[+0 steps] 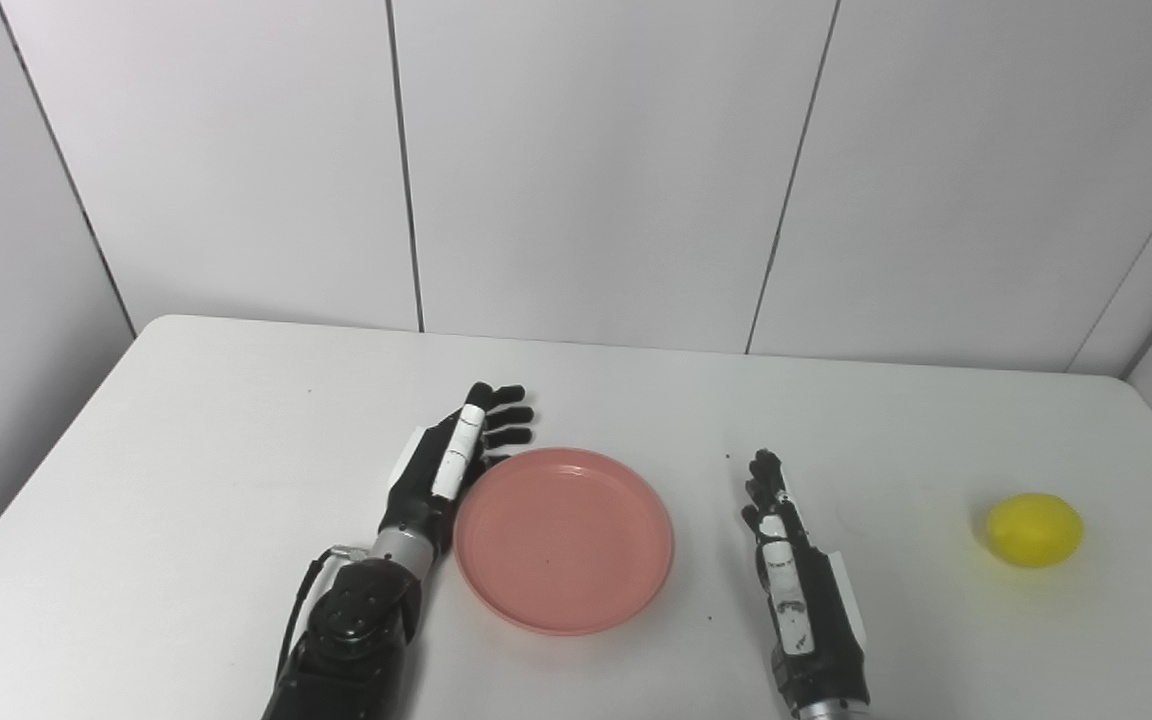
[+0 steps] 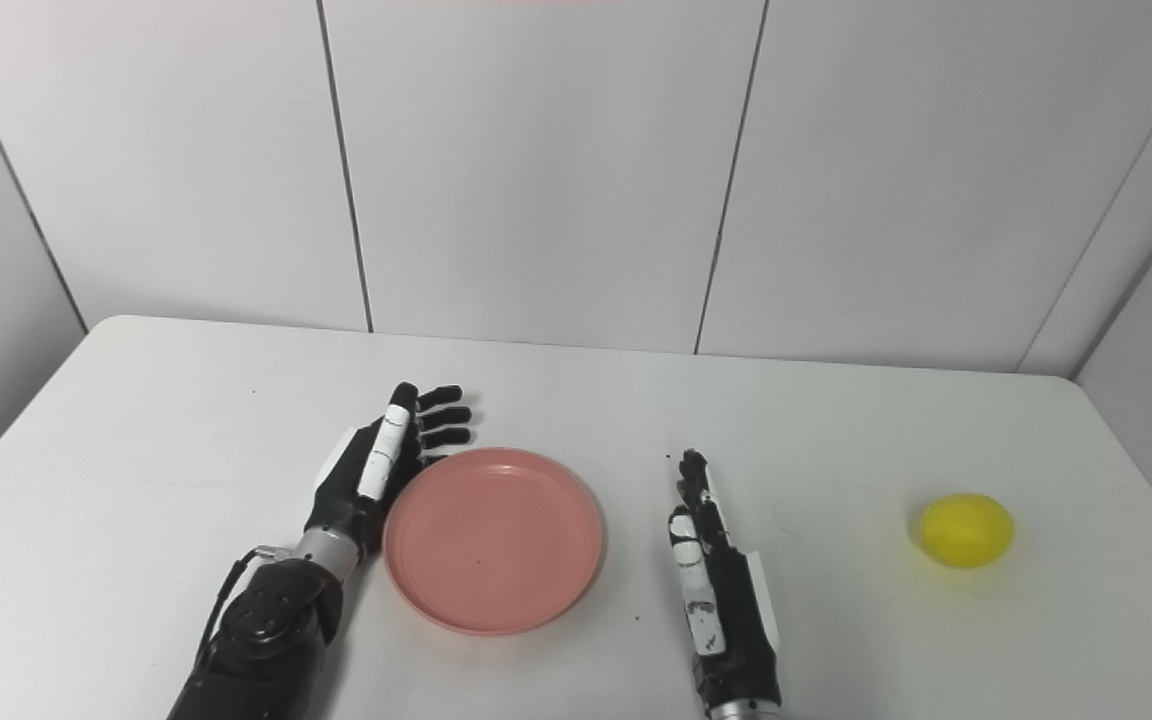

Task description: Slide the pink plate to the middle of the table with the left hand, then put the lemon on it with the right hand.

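The white table (image 1: 236,420) is big and flat, so things slide on it easily. The pink plate (image 1: 564,540) sits near the middle of it, empty. My left hand (image 1: 451,455) stands on its edge right against the plate's left rim, fingers spread and holding nothing, so I can push the plate sideways. My right hand (image 1: 786,560) waits to the right of the plate, fingers straight and close together, holding nothing. The lemon (image 1: 1033,529) lies far to the plate's right, ready for it.
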